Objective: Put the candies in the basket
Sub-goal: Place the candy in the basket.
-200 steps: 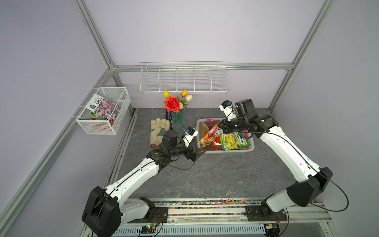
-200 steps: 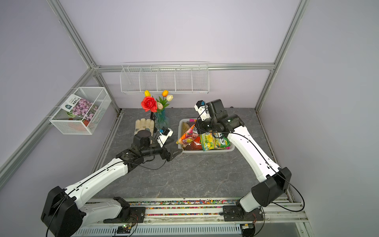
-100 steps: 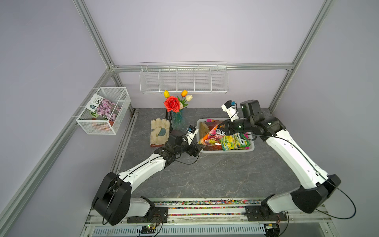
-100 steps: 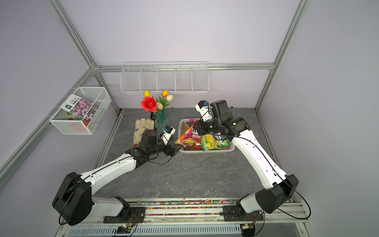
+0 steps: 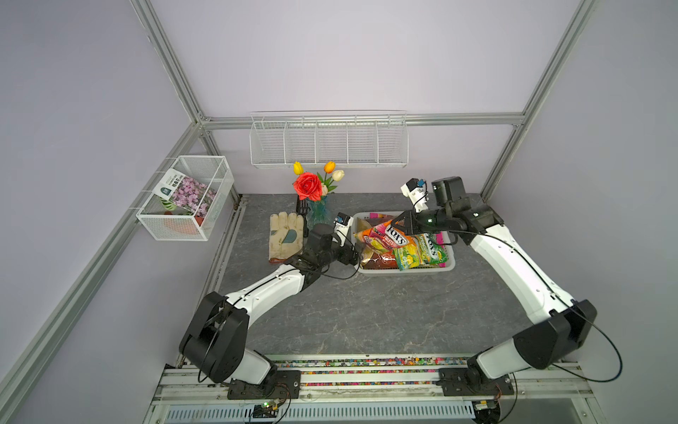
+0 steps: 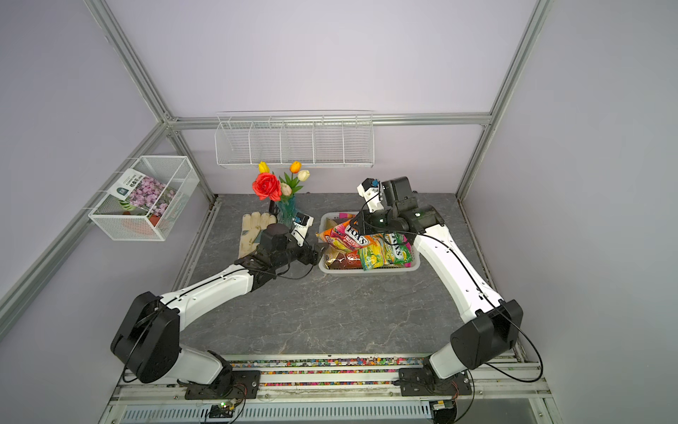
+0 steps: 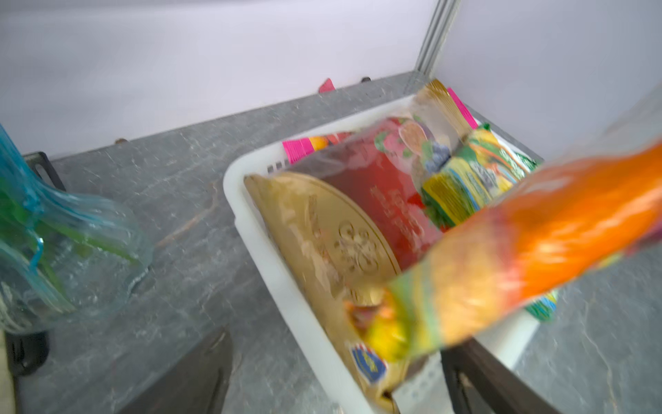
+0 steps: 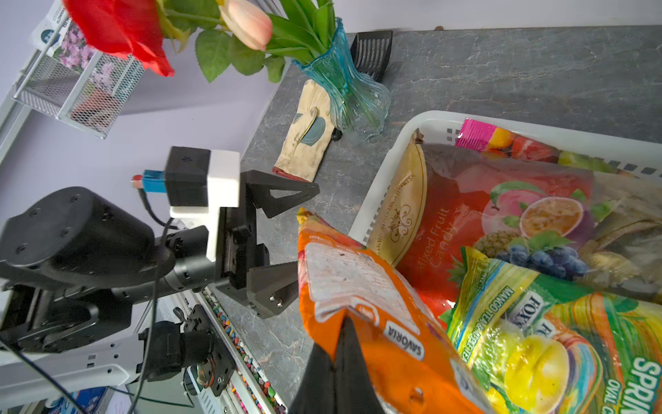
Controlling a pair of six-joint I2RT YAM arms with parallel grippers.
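As the left fingers [image 8: 286, 193] come close, open and empty, the right fingers [image 8: 344, 362] pinch the orange bag [image 8: 394, 355] over the basket [image 5: 429, 269], ready to drop.

Your left arm [image 5: 271, 290] reaches from the lower left toward frame centre, and the left gripper [image 8: 304, 229] has its jaws spread wide, holding nothing. Your right arm [image 5: 513, 268] arches in from the lower right, its right gripper [image 5: 400, 224] pinched closed on the orange candy bag [image 8: 376, 304].
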